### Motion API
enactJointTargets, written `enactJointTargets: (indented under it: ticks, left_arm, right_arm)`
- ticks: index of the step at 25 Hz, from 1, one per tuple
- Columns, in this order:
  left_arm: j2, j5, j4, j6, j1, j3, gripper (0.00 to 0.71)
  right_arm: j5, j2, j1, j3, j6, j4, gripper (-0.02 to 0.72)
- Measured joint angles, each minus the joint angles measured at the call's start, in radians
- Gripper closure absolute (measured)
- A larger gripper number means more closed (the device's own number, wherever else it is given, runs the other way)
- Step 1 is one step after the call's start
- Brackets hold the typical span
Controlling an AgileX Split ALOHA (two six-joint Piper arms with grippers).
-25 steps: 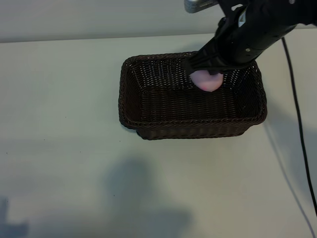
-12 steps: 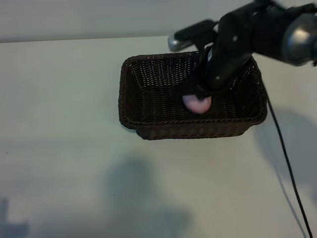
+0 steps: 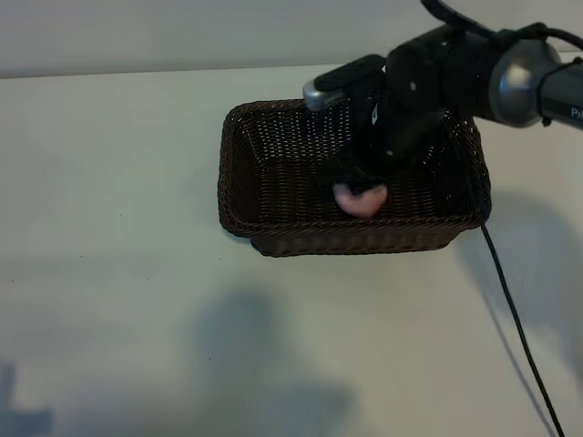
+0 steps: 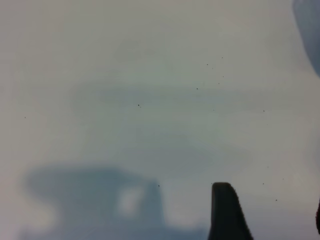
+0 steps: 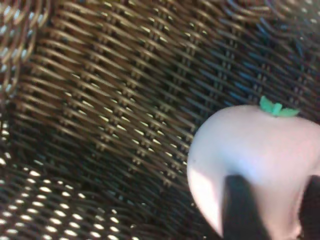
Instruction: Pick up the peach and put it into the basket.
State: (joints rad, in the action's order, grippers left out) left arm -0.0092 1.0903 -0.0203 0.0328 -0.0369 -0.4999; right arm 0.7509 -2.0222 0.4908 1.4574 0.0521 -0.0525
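Note:
The dark-brown wicker basket stands in the middle of the table. The pale-pink peach, with a small green leaf on top, lies on the basket's floor near the front wall. My right gripper reaches down into the basket just above the peach. In the right wrist view its two dark fingers stand apart in front of the peach, open, with wicker all around. My left gripper is out of the exterior view; it hangs open over bare table with nothing between its fingers.
The right arm's black cable trails across the table toward the front right. A pale wall runs along the table's far edge. Bare tabletop lies left of and in front of the basket.
My right arm has come down from the basket's far rim into the basket, carrying the peach toward the front wall. Its fingers have parted around the peach.

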Motion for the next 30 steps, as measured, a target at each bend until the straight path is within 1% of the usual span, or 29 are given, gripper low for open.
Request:
enactJointTargets:
  ticks: [3,5,6,9,11,15,18,20,27,30]
  left_arm:
    - [0.000,0.000,0.000,0.000,0.000,0.000,0.273]
    - [0.000,0.000,0.000,0.000,0.000,0.000,0.273]
    - [0.000,0.000,0.000,0.000,0.000,0.000,0.273]
    - [0.000,0.000,0.000,0.000,0.000,0.000,0.273]
    - [0.000,0.000,0.000,0.000,0.000,0.000,0.273]
    - [0.000,0.000,0.000,0.000,0.000,0.000,0.273]
    - [0.000,0.000,0.000,0.000,0.000,0.000,0.273]
    - [0.000,0.000,0.000,0.000,0.000,0.000,0.273]
    - [0.000,0.000,0.000,0.000,0.000,0.000,0.273]
    - [0.000,0.000,0.000,0.000,0.000,0.000,0.273]
  right_arm:
    - [0.071,0.000,0.000,0.068,-0.006,0.000,0.111]
    - [0.134,0.000,0.000,0.111,-0.007,-0.001,0.027]
    - [0.159,0.000,0.000,0.132,-0.008,-0.002,0.007]
    - [0.233,0.000,-0.001,0.188,-0.012,0.002,0.002]
    - [0.273,0.000,-0.009,0.230,-0.012,0.024,0.015]
    - [0.359,0.000,-0.075,0.314,-0.013,0.052,0.052]
    - [0.407,0.000,-0.175,0.366,-0.013,0.084,0.068]
    - [0.416,0.000,-0.249,0.380,-0.014,0.096,0.075]
    - [0.457,0.001,-0.544,0.382,-0.038,0.097,0.096]
    - [0.462,0.001,-0.652,0.382,-0.052,0.073,0.109]
